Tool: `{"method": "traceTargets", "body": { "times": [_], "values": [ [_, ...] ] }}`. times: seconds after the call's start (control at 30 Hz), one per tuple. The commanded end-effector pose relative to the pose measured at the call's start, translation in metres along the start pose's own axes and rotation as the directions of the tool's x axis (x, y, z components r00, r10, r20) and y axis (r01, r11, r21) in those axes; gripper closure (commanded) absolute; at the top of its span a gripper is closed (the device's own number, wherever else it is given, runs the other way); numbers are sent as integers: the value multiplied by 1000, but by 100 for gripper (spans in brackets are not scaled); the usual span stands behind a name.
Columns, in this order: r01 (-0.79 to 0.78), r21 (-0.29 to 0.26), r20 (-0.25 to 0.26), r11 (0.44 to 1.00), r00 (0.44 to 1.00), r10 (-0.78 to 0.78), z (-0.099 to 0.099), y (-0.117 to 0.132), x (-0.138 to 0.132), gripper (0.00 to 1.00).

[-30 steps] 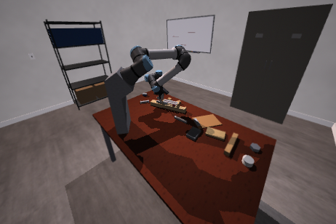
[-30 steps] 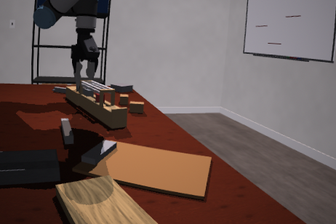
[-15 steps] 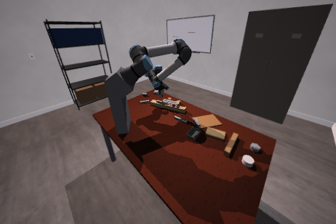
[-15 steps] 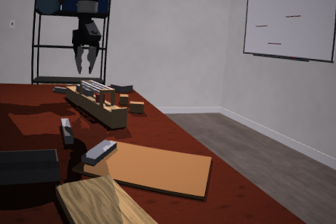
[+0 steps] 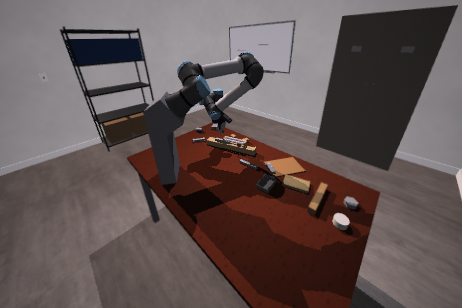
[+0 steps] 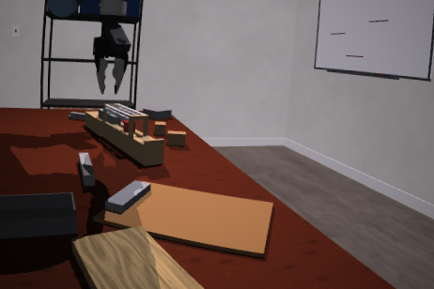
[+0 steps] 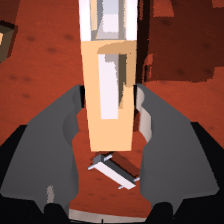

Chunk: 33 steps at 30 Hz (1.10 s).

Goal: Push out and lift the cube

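Observation:
The wooden channel [image 5: 240,150] [image 6: 152,153] [image 7: 111,136] lies along the table, with a slatted roof [image 6: 123,111] on posts. A red cube [image 6: 126,126] shows inside under the roof, towards the raised near end in the exterior view. A light grey bar [image 6: 112,118] [image 7: 108,95] lies in the channel behind it, partly on the uncovered far ledge. My gripper [image 5: 221,130] [image 6: 109,92] hangs above that far part, fingers pointing down. Its fingers stand partly open with nothing between them. The cube is not clearly visible in the wrist view.
Two small wooden blocks [image 6: 160,128] [image 6: 177,138] and a grey block [image 6: 158,114] lie beside the channel. A grey bracket [image 7: 115,172] lies beyond its far end. A grey bar [image 6: 86,170], an orange board [image 5: 289,166] [image 6: 216,223] and a dark tray [image 6: 38,219] lie further off.

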<state>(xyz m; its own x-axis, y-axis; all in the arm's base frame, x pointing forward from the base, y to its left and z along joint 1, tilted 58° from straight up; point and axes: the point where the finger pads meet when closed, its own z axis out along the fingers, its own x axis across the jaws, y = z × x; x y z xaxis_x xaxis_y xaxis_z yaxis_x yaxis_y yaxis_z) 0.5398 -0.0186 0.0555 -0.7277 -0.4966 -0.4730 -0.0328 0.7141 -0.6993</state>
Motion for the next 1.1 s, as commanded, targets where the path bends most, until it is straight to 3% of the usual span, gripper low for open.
{"method": "traceTargets", "body": {
  "times": [0.0, 0.73, 1.07],
  "values": [
    [1, -1, 1, 1000, 1000, -1, -2, 0, 0, 78],
    [-1, -1, -1, 1000, 1000, 1, -1, -3, 2, 78],
    [-22, -1, -1, 1000, 1000, 22, -1, -32, 17, 78]
  ]
}}
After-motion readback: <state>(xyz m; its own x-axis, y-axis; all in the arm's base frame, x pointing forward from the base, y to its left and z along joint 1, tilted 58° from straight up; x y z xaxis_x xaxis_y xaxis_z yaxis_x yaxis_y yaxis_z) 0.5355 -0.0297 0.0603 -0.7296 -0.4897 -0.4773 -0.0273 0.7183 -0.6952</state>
